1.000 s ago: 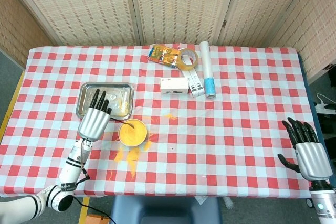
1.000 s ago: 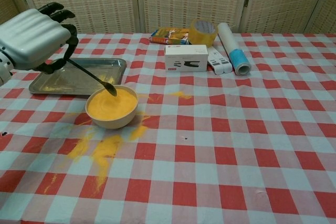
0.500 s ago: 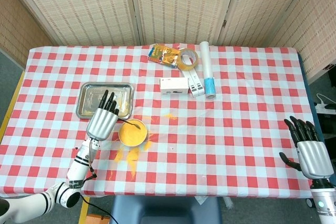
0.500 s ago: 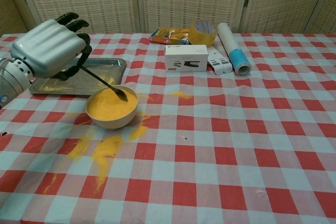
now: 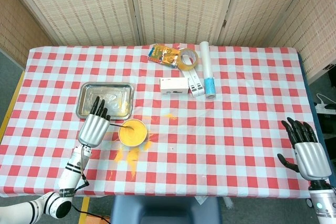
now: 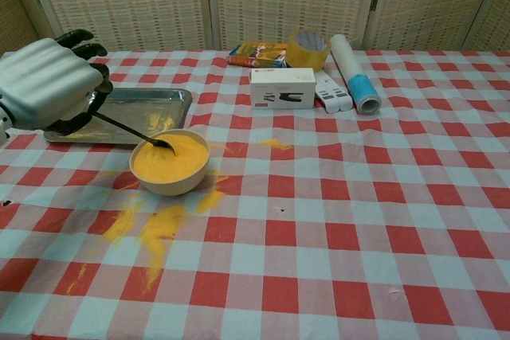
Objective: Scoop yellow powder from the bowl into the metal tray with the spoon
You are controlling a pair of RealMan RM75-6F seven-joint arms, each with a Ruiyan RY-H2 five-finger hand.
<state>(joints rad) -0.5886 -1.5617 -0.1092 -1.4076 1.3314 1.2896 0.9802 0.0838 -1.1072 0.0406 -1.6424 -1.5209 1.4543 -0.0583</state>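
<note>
A pale bowl [image 6: 170, 164] [image 5: 132, 131] full of yellow powder stands on the checked cloth. Behind it to the left lies the metal tray [image 6: 123, 109] [image 5: 105, 99] with a little yellow powder in it. My left hand [image 6: 46, 83] [image 5: 94, 126] grips a dark spoon [image 6: 131, 130], whose tip dips into the powder near the bowl's middle. My right hand [image 5: 308, 150] hovers open near the table's right front corner, fingers spread, holding nothing; it shows only in the head view.
Yellow powder is spilled [image 6: 155, 228] on the cloth in front of the bowl and in a patch [image 6: 273, 144] to its right. At the back lie a white box [image 6: 282, 88], a tape roll [image 6: 308, 48], a white roll [image 6: 354, 72] and an orange packet [image 6: 255, 55].
My left hand pulled back to the left and lowered. The spoon tip slid a little to the left in the bowl.
</note>
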